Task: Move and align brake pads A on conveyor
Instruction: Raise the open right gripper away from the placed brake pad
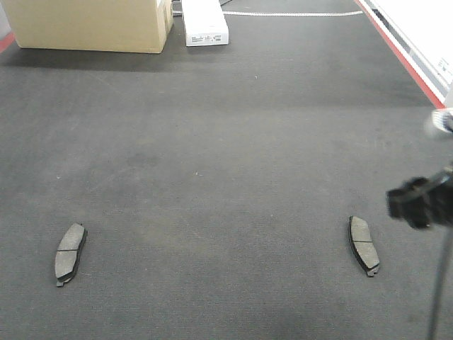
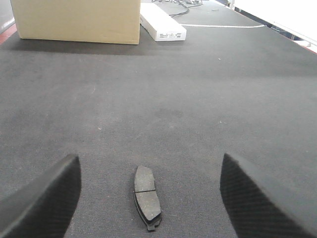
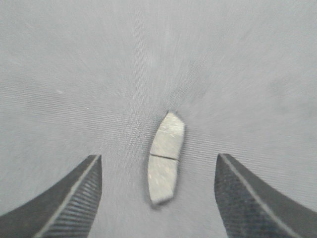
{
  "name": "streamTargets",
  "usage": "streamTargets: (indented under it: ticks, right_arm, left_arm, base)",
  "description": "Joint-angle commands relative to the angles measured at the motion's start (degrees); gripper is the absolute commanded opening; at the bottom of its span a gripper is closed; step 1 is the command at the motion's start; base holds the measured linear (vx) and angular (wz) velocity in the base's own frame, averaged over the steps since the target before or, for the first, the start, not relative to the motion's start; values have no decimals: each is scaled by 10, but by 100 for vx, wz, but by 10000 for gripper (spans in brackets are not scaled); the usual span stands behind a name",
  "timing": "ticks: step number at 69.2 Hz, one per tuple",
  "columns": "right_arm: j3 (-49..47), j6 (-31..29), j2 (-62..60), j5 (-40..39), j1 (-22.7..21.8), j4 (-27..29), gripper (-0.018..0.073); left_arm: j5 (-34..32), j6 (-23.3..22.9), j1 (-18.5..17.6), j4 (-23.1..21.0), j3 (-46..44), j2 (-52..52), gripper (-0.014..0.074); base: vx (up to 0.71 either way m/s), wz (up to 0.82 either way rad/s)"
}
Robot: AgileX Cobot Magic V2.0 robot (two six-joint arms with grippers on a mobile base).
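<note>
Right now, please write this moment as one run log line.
left gripper: open, aimed at left pad | right gripper: open, aimed at right pad | both pads flat on conveyor, ungrasped

Tan cardboard box [image 1: 92, 25] at far left, white carton [image 1: 205, 21] just beside it, thin white line [image 1: 290, 13] to its right

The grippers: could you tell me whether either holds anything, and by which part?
Nothing is held: left gripper and right gripper are open, brake pads on the conveyor.

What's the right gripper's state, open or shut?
Open: right gripper fingers stand wide apart in the wrist view, a brake pad lying untouched on the conveyor between them.
</note>
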Motion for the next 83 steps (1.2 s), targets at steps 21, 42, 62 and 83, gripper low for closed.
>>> streamTargets:
  ticks: [21,42,62,83]
  right_arm:
    - [141,-86,-299,-105,-1,65,473]
    - [241,-118,-459,-186,-1,93,473]
    - [258,-118,-480,-175,-1,94,473]
    - [258,-118,-480,-175,-1,94,473]
  left_arm:
    - [-40,-2,-3,-1,-13,7,559]
    - [-40,-2,-3,-1,-13,7,559]
    - [-40,-2,-3,-1,-13,7,559]
    - [-40,-2,-3,-1,-13,7,559]
  base:
    - [0,0]
    - [0,0]
    - [0,0]
    - [0,0]
